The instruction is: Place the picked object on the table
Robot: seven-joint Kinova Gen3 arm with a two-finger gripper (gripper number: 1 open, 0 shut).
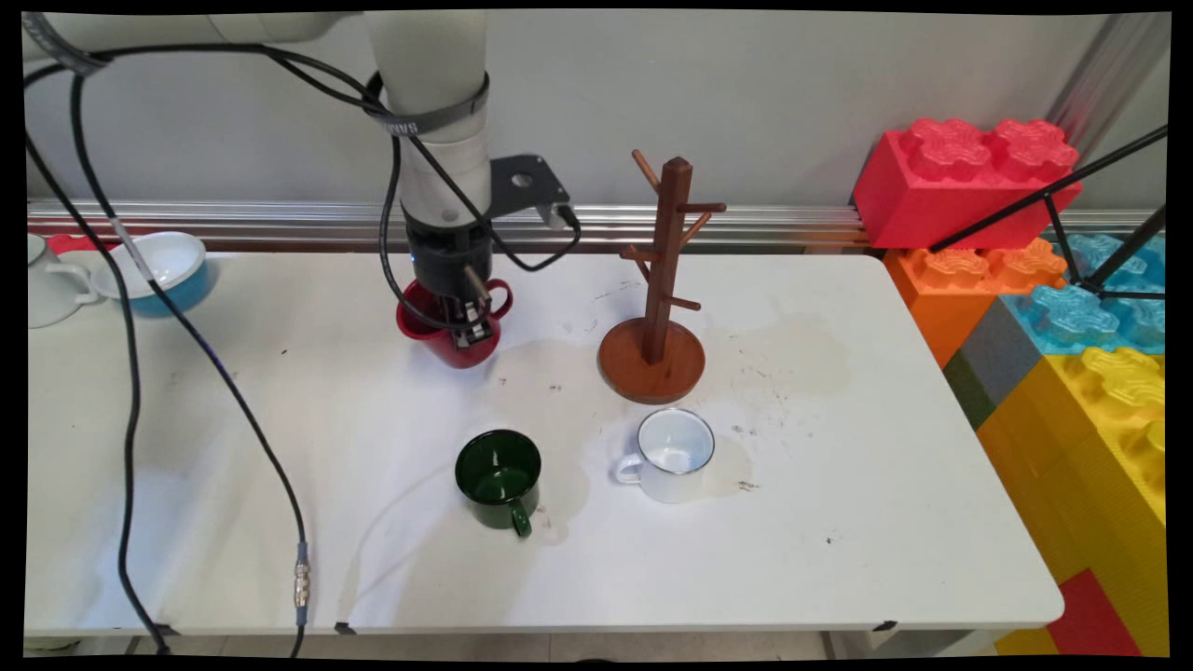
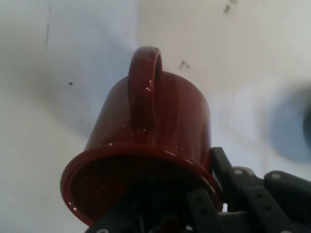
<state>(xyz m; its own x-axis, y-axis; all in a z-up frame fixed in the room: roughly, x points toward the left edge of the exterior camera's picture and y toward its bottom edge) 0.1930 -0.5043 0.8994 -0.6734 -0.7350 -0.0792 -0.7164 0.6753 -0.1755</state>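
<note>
Gripper [image 1: 469, 326] clamped on red mug's [image 1: 457, 347] rim, mug tilted, lifted left of rack [image 1: 660, 317]. Rack pegs all bare. Green mug [image 1: 499, 477] and white mug [image 1: 673, 454] standing in front of rack.

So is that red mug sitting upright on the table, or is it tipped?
Tipped. The red mug hangs tilted in the gripper, which is clamped on its rim; its mouth slants sideways, unlike the upright green mug.
</note>
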